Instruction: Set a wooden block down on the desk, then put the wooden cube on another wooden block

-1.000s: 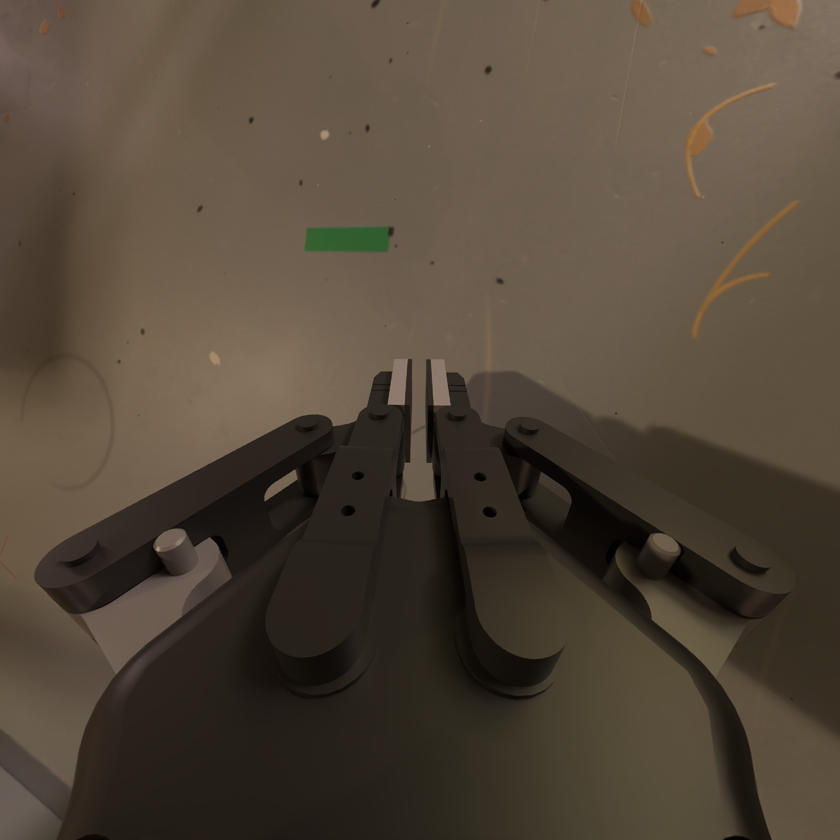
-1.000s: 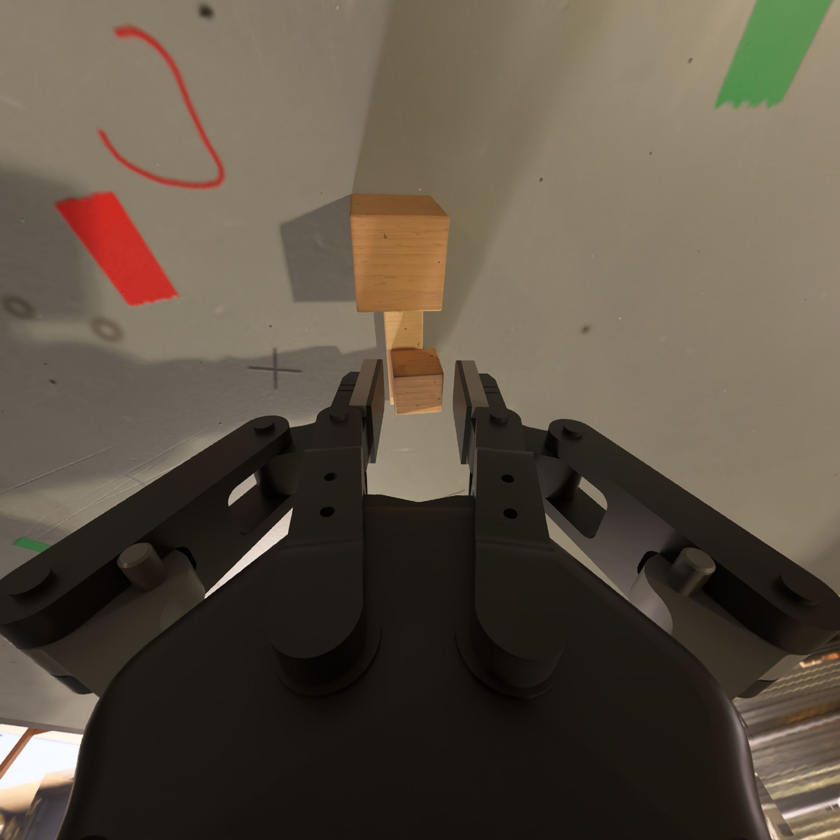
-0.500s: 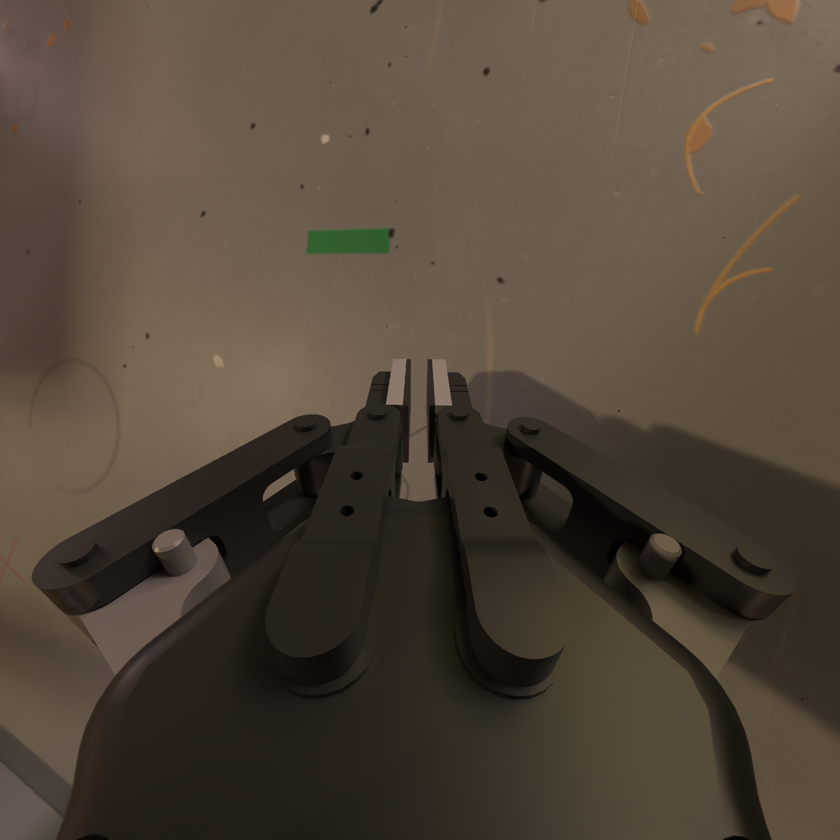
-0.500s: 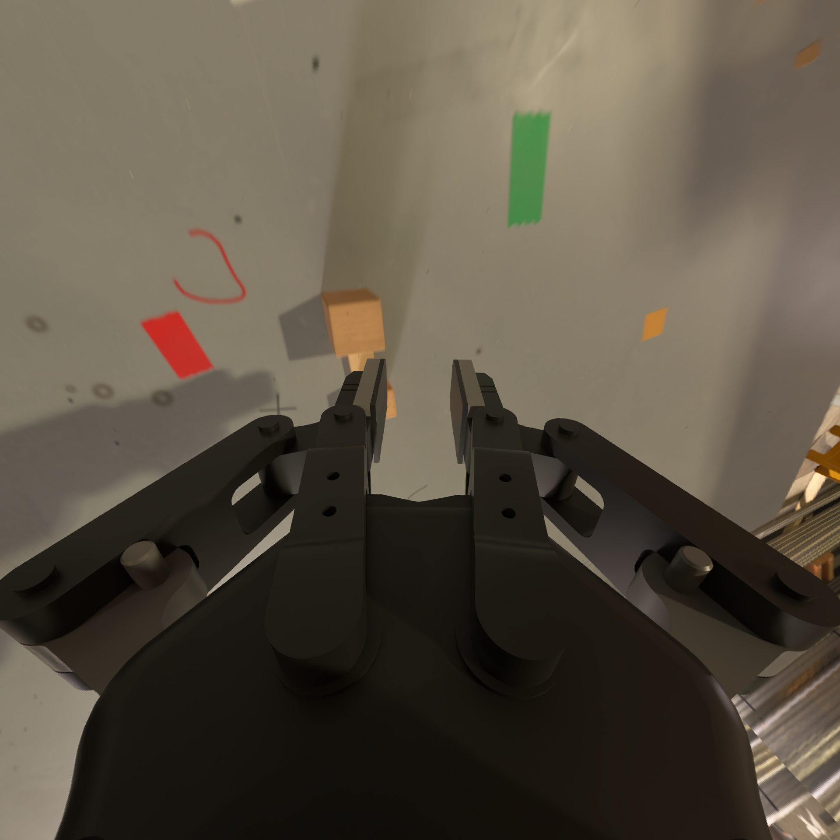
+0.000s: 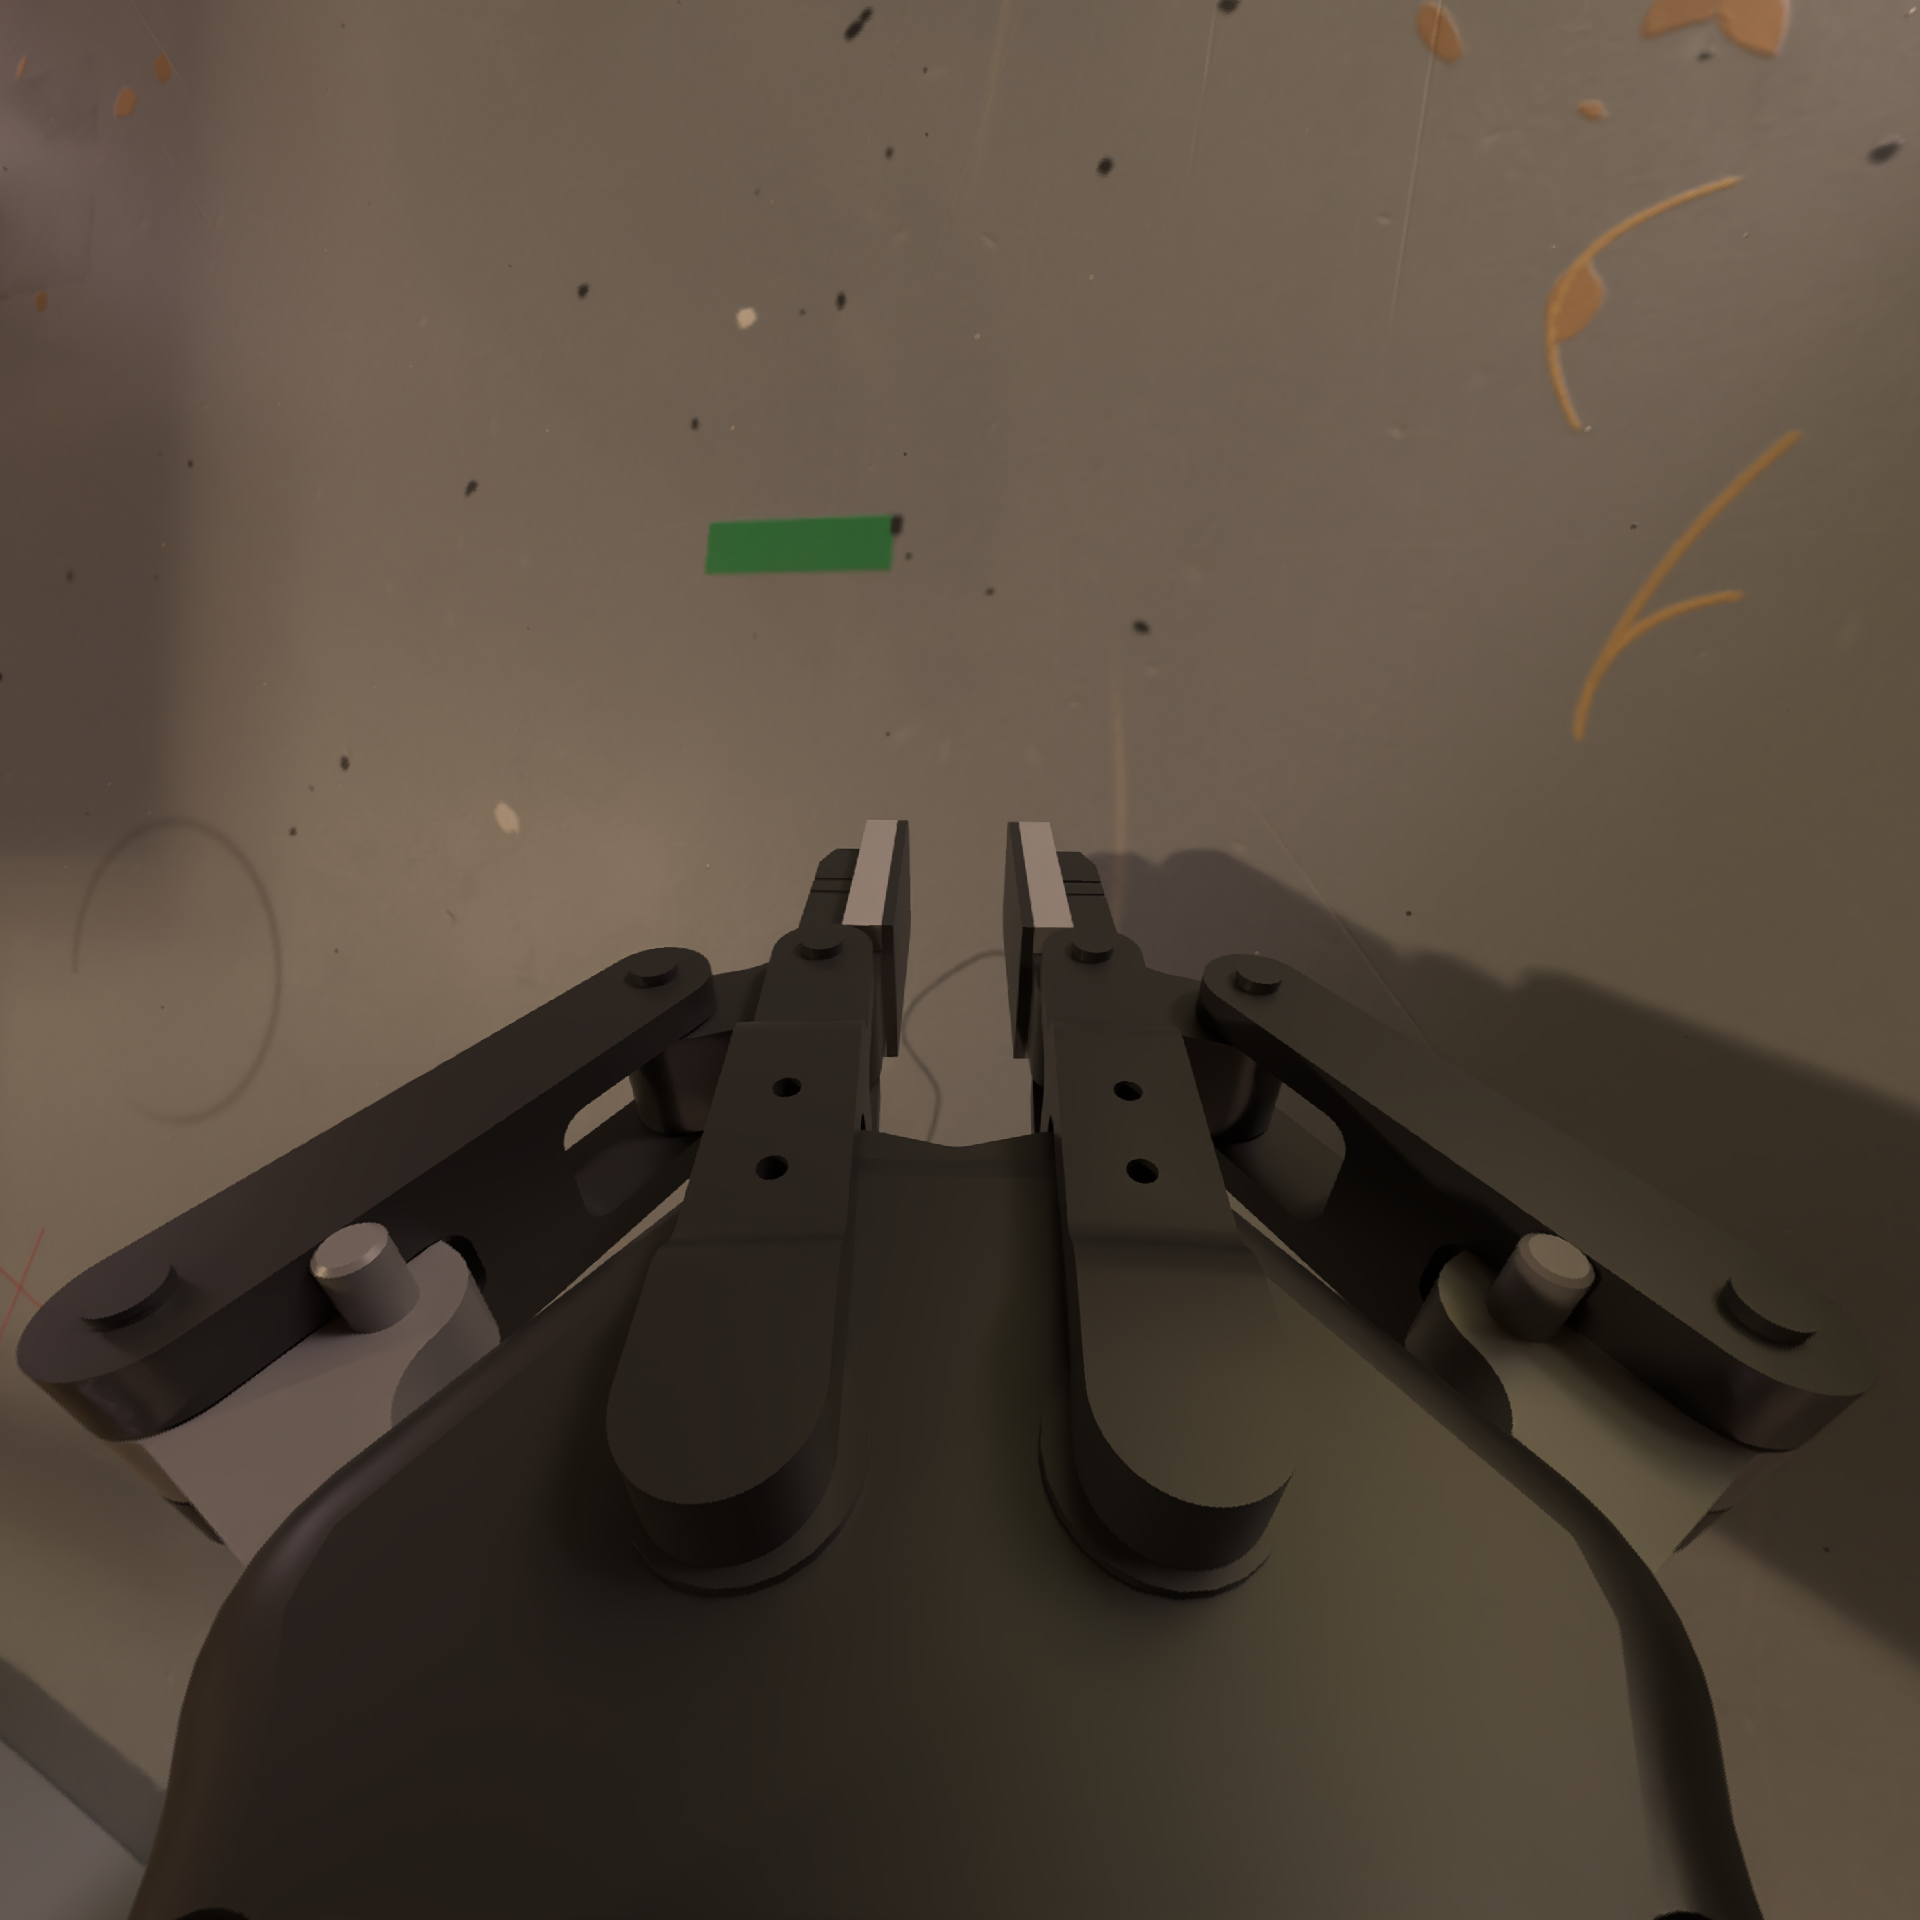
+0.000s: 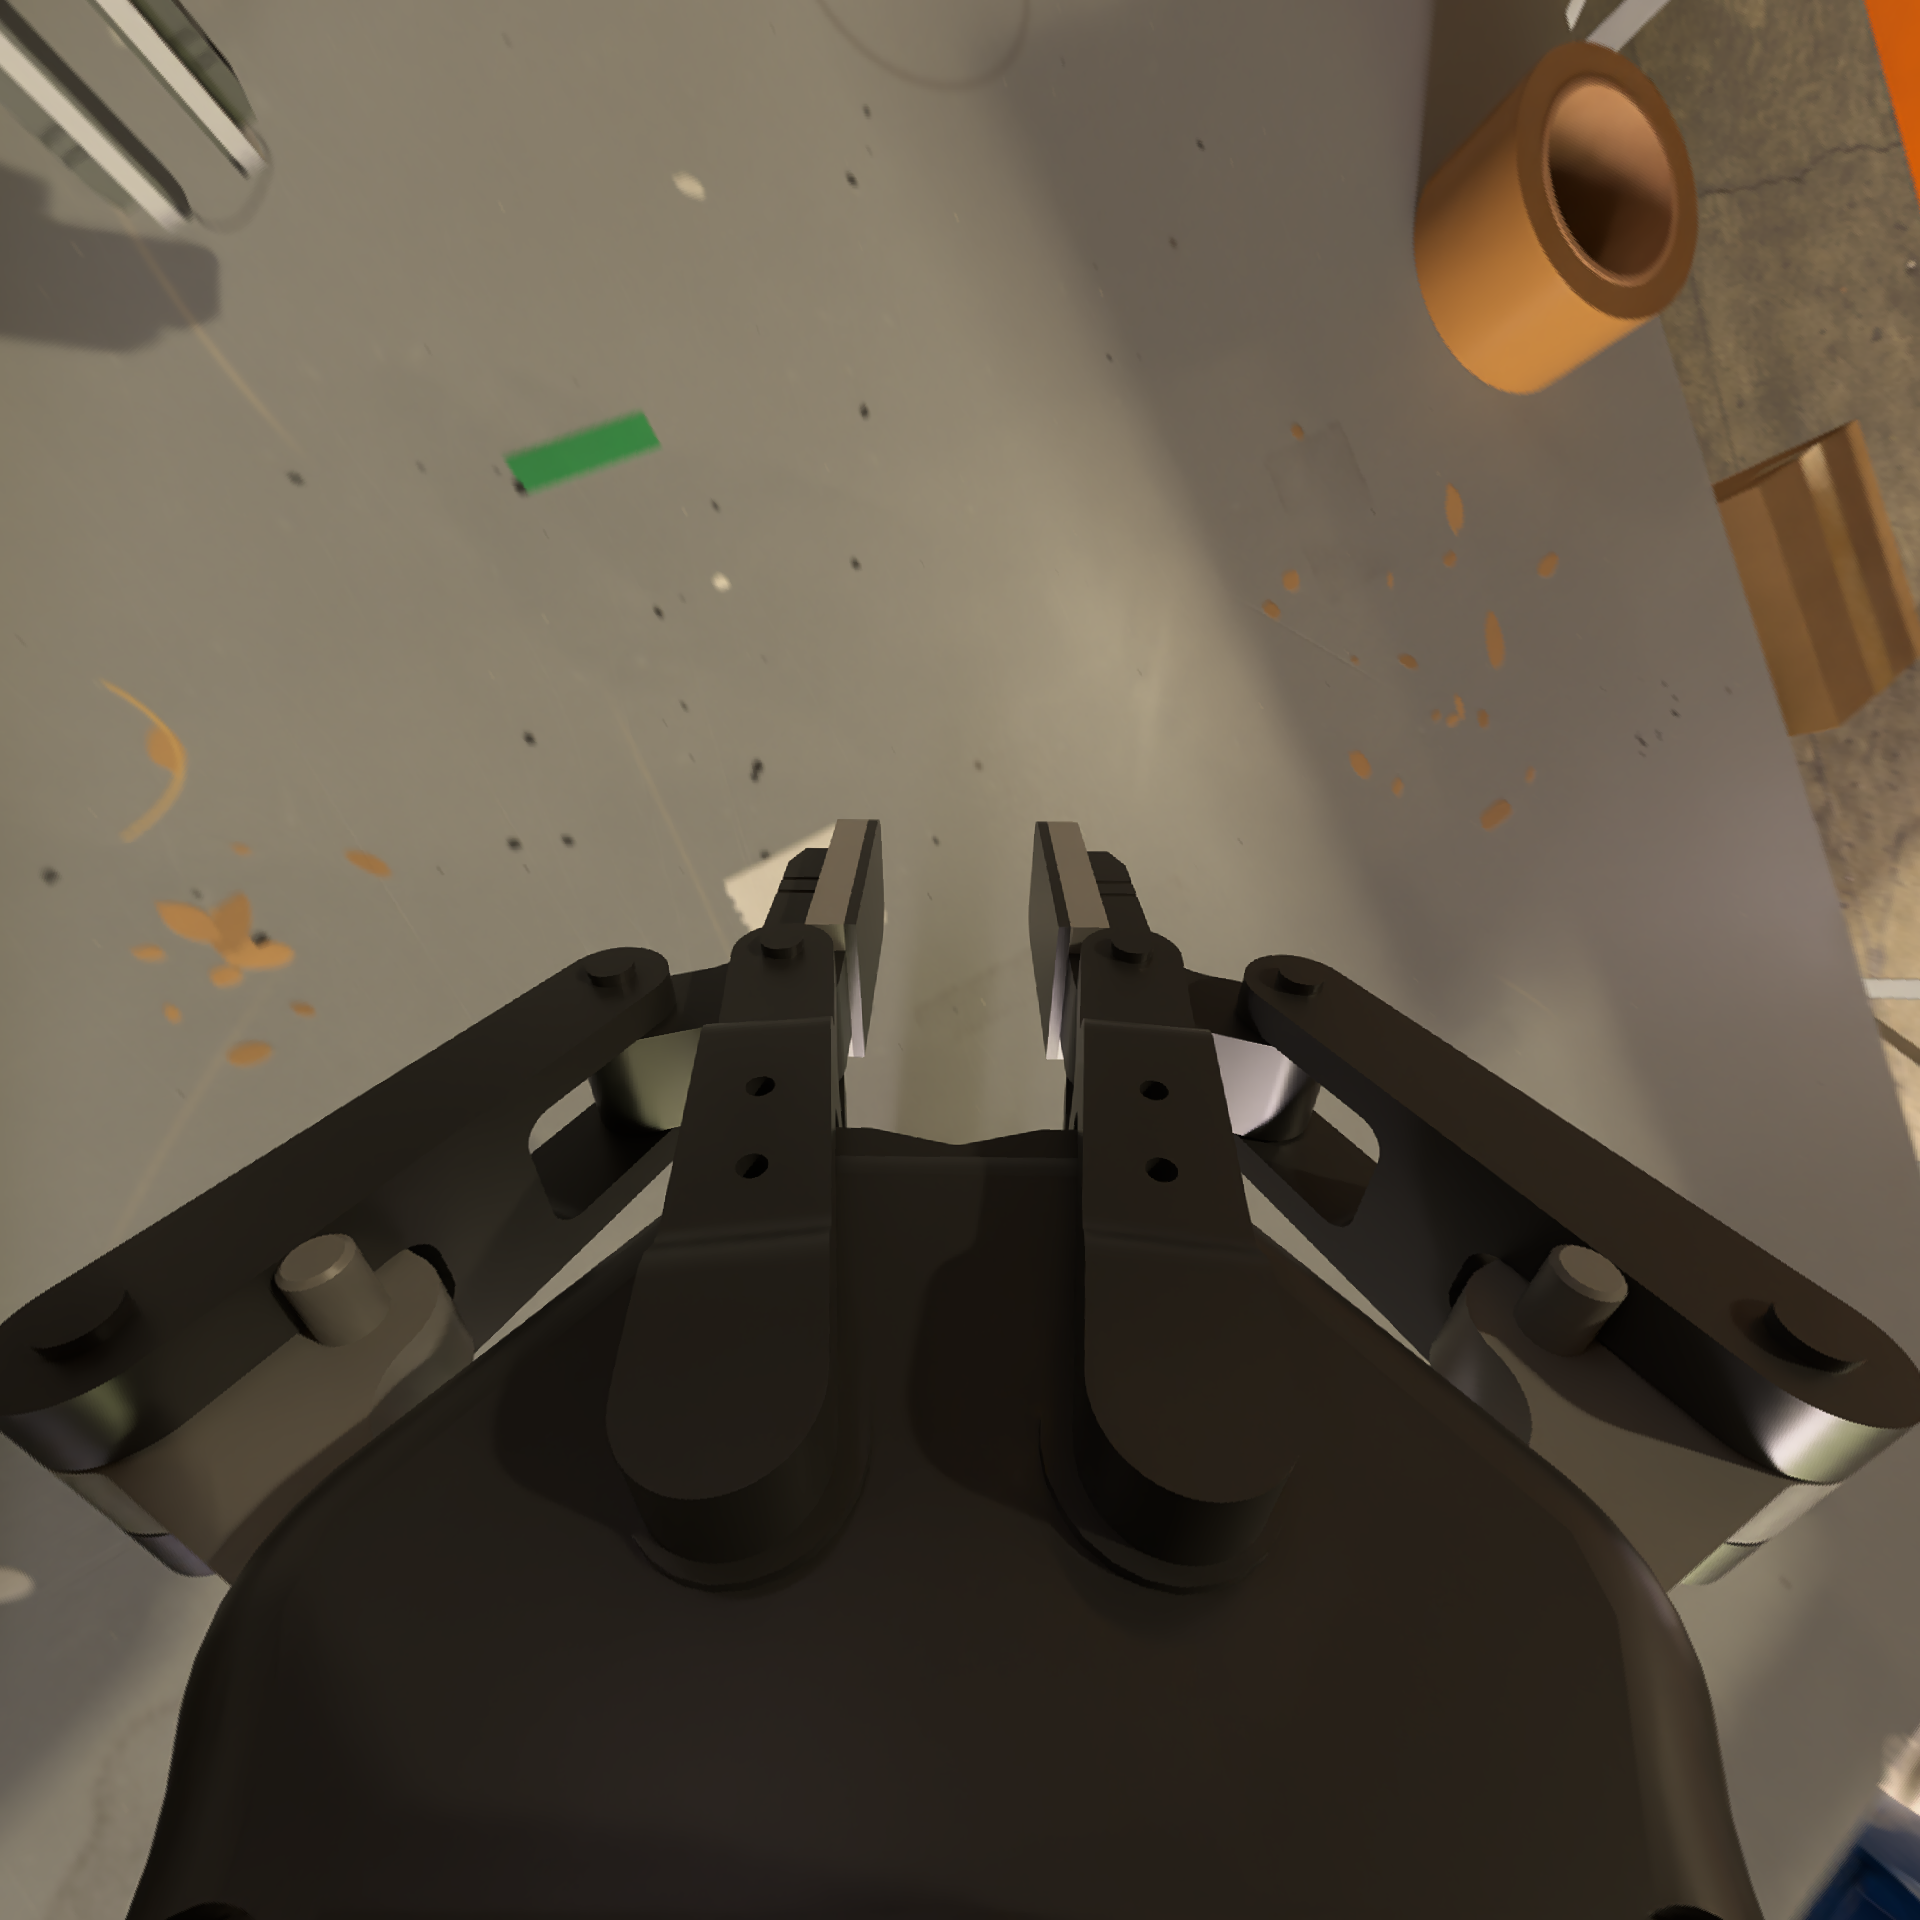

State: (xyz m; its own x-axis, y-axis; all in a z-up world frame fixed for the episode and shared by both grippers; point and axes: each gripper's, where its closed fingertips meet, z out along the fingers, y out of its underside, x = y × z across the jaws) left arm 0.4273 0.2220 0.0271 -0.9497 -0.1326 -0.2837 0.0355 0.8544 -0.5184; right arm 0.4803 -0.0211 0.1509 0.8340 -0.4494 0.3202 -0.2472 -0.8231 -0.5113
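No wooden block or cube shows in either view. My left gripper [image 5: 958,878] hangs over the bare, speckled grey desk [image 5: 1247,416]. Its jaws stand partly apart with nothing between them. My right gripper [image 6: 958,883] is open and empty above the same desk [image 6: 1091,520]. Only desk surface shows between its fingers.
A green tape strip [image 5: 798,544] lies ahead of the left gripper and also shows in the right wrist view [image 6: 582,452]. A brown tape roll [image 6: 1548,208] stands near the desk's right edge. A cardboard box [image 6: 1818,582] lies beyond that edge. The left gripper's two fingers show at the top left of the right wrist view.
The right gripper has drawn back and swung away from the stacked wooden blocks, which have left its view. The left gripper's jaws have opened from nearly shut.
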